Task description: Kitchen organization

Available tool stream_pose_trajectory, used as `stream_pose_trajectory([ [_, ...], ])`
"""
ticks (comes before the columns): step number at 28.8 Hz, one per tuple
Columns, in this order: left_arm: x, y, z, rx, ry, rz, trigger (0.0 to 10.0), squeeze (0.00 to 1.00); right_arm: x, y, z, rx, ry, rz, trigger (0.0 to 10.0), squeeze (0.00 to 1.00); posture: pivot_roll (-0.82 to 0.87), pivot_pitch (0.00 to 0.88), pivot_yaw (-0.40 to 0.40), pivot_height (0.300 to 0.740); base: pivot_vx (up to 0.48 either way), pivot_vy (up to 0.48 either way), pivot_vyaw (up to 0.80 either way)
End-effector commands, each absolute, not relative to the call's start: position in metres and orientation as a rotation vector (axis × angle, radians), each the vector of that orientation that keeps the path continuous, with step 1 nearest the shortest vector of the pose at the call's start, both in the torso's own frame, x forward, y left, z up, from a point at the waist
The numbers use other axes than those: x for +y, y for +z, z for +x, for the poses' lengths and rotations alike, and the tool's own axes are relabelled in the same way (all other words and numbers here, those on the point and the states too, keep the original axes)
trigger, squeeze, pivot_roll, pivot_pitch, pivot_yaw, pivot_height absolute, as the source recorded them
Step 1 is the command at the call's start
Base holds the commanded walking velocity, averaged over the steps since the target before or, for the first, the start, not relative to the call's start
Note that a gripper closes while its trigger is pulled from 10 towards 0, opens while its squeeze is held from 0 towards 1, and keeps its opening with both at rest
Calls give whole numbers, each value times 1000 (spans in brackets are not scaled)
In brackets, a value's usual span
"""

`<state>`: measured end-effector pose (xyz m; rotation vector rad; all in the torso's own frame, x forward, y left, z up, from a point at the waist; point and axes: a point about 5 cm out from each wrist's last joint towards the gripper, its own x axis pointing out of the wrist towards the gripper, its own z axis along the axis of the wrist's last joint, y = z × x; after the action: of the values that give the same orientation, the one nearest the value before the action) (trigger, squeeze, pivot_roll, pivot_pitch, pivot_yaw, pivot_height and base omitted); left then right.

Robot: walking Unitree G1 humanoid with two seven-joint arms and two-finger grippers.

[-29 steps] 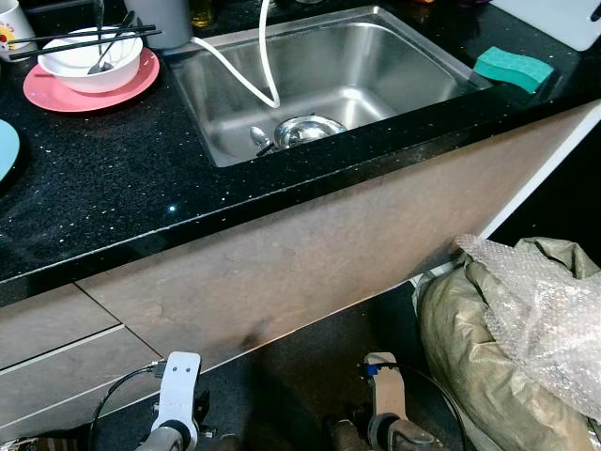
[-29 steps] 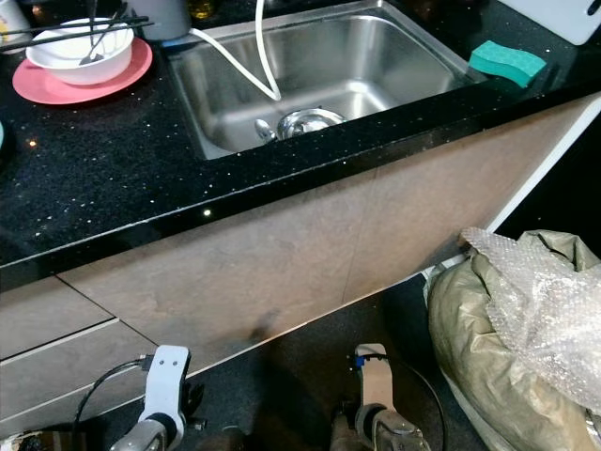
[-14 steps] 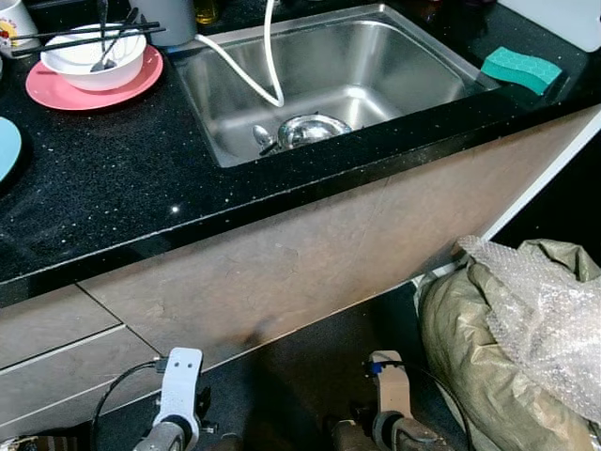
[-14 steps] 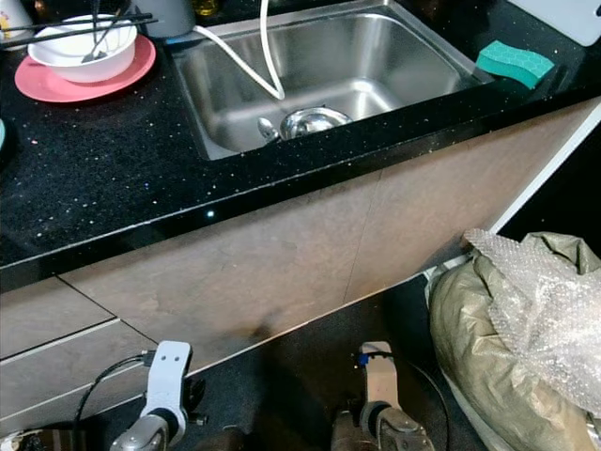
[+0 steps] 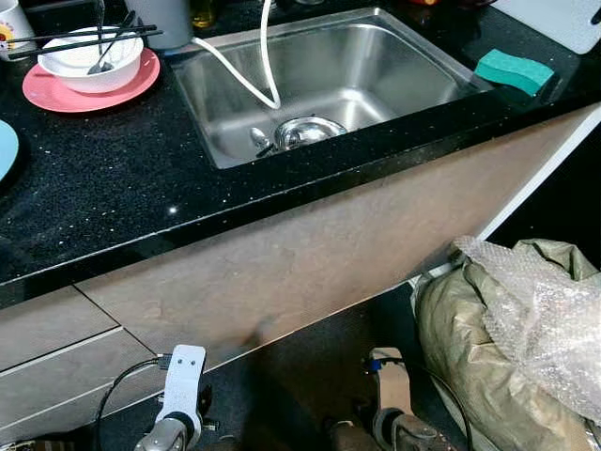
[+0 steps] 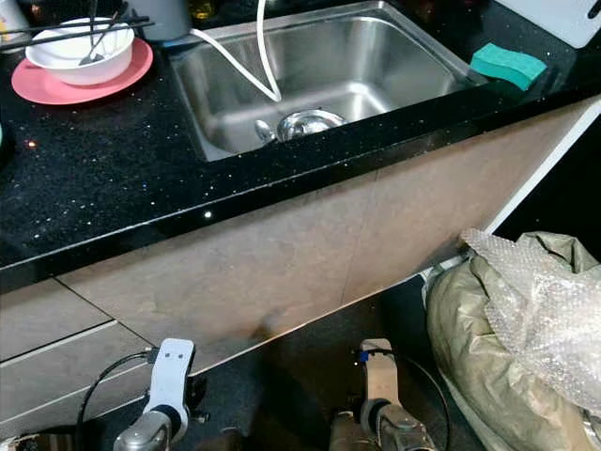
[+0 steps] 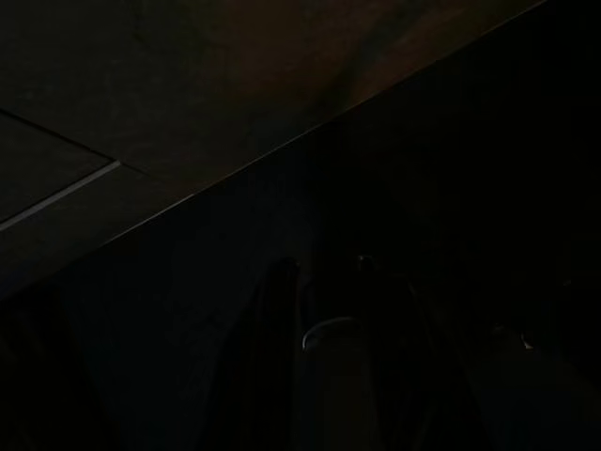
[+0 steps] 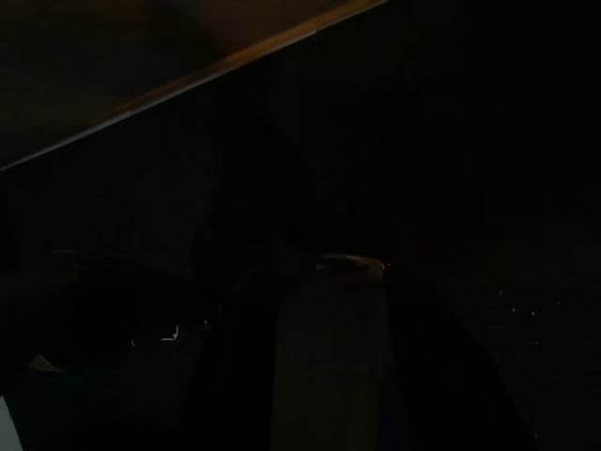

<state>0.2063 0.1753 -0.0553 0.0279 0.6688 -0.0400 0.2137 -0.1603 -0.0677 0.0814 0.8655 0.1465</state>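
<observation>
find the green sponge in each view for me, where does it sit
Left eye view: green sponge lies at upper right on the black counter, past the sink's right rim.
Right eye view: the same spot, upper right.
Left wrist view: too dark to make it out.
Right wrist view: too dark as well.
Shared landmark: the steel sink between the sponge and the pink plate.

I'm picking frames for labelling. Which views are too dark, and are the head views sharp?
Both wrist views are almost black, showing faint cabinet edges. Both eye views are sharp and well lit: mild glare on the sink, bright specks on the black countertop, deep shadow around the low-hanging left arm and right arm.
</observation>
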Motion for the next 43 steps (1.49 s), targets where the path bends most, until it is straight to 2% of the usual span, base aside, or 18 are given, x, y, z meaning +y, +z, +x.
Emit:
stream_pose_trajectory([
  [1, 173, -64, 195, 724, -36, 17, 10000, 0, -160, -72, 207, 886, 136, 87, 10000, 0, 19, 162, -8, 740, 0, 0, 0],
  [43, 172, -66, 195, 740, -42, 12, 10000, 0, -164, -73, 205, 894, 127, 75, 10000, 0, 10, 138, -5, 740, 0, 0, 0],
])
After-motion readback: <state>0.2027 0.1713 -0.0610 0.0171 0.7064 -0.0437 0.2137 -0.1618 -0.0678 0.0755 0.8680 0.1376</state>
